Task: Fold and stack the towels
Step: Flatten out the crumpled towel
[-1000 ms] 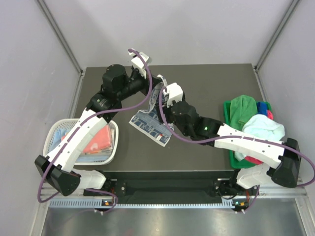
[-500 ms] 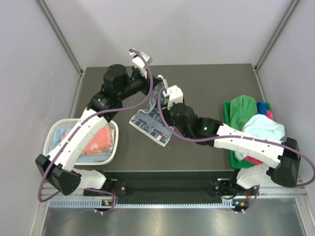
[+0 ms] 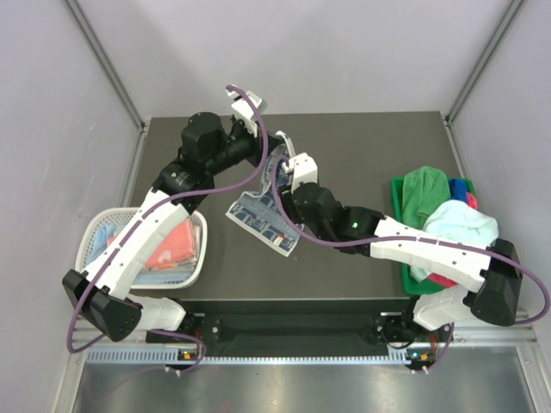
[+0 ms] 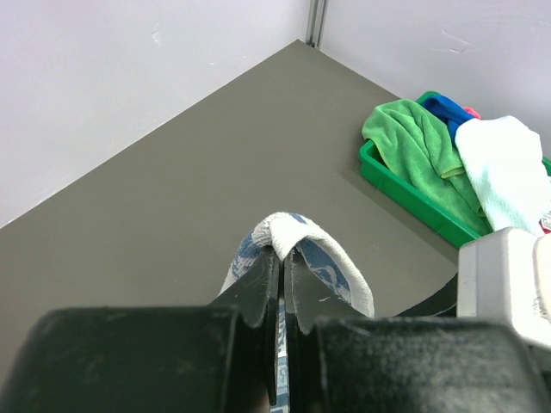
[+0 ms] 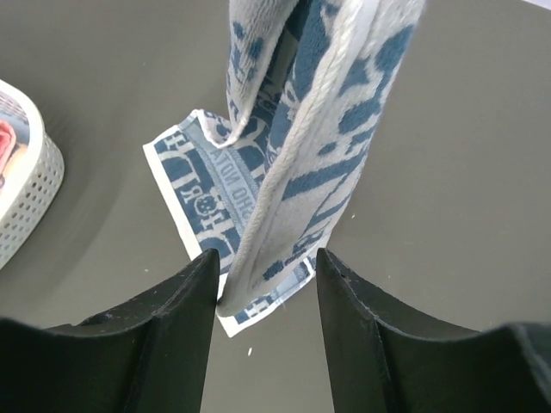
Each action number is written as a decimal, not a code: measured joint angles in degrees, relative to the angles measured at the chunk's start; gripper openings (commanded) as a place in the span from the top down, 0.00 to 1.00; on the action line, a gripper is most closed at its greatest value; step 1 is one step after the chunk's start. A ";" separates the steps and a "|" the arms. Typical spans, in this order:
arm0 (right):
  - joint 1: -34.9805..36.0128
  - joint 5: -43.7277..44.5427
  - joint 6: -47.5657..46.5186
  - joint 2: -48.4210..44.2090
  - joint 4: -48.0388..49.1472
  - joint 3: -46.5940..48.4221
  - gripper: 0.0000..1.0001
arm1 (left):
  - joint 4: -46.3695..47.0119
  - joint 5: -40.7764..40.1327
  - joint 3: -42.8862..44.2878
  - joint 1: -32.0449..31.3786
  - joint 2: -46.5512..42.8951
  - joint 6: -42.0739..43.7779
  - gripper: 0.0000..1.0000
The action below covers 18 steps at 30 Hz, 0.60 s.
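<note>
**Inspector:** What is sitting on the table (image 3: 362, 155)?

**Assistant:** At its right edge, a green bin (image 3: 398, 194) is holding a loose heap: a green towel (image 3: 426, 194), a pale towel (image 3: 461, 225) and a blue towel (image 3: 461, 186). At the left, a white basket (image 3: 93, 231) is carrying a coral towel (image 3: 168, 245), which is lying flat and looks folded.

**Inspector:** And the piece in hand?

**Assistant:** A patterned towel (image 3: 263, 219) is hanging over mid-table, with its lower end lying on the surface. The left gripper (image 4: 282, 275) is pinching the top fold, clamped tight. The right gripper (image 5: 265, 262) is straddling a hanging edge with its jaws apart, gripping nothing.

**Inspector:** Progress?

**Assistant:** Partway, in my judgement. This towel is not yet folded, and the heap is waiting.
</note>
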 measured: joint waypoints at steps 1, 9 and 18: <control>0.00 -0.02 0.22 0.11 -0.04 -0.26 0.52 | 0.00 0.00 0.02 0.00 0.02 -0.02 1.00; 0.00 1.36 0.44 0.17 -1.46 -1.77 0.67 | 0.00 -0.02 0.42 0.00 0.92 -0.02 1.00; -0.81 3.89 -0.55 -1.42 -1.29 -2.93 1.00 | -0.02 0.00 0.44 0.00 0.92 -0.09 1.00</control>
